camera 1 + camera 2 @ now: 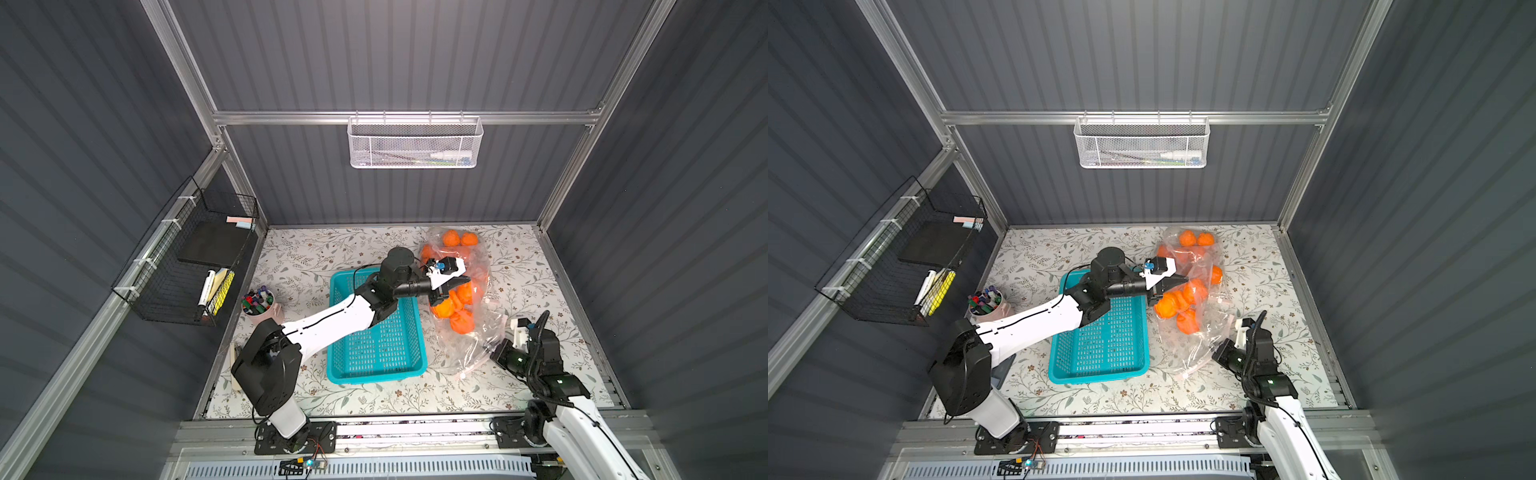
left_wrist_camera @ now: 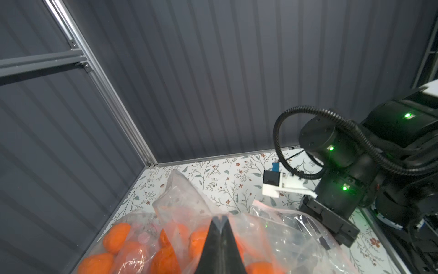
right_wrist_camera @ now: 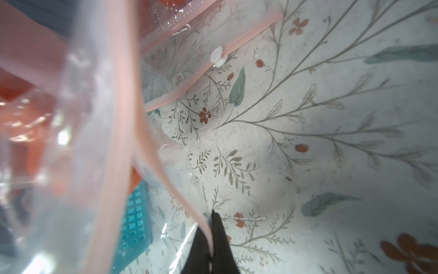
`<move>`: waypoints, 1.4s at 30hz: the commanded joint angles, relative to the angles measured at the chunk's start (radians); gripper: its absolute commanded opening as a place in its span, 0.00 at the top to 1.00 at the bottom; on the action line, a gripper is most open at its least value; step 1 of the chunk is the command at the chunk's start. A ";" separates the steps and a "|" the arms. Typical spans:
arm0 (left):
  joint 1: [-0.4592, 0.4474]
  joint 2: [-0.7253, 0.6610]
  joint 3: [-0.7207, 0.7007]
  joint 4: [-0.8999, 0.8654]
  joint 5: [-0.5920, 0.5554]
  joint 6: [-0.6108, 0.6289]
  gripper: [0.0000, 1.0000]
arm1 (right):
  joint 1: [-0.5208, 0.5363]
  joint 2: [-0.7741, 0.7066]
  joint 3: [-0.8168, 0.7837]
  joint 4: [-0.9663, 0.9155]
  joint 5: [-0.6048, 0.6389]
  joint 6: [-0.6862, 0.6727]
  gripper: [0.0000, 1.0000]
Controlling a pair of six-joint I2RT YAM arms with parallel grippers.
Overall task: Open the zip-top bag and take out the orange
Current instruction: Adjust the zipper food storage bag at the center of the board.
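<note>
A clear zip-top bag (image 1: 467, 345) (image 1: 1198, 345) with a pink zip strip (image 3: 128, 95) lies on the floral table right of the teal basket. Several oranges (image 1: 451, 239) (image 1: 1187, 237) sit inside it. My left gripper (image 1: 466, 279) (image 1: 1185, 279) (image 2: 219, 219) is shut on a fold of the bag's plastic above the oranges. At the bag's near end my right gripper (image 1: 488, 347) (image 1: 1216, 353) (image 3: 212, 214) is shut on the pink zip rim. The white slider (image 3: 216, 55) sits on the other strand of the strip. The mouth gapes between the strands.
An empty teal basket (image 1: 376, 376) (image 1: 1096, 374) stands left of the bag, under my left forearm. A pink cup of markers (image 1: 258, 305) is at the table's left edge. A black wire rack (image 1: 187, 266) hangs on the left wall, a white mesh basket (image 1: 415, 143) on the back wall.
</note>
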 commanded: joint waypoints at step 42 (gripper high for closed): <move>-0.068 0.422 0.572 -0.633 -0.105 -0.308 0.56 | 0.004 0.057 0.008 -0.054 0.116 0.053 1.00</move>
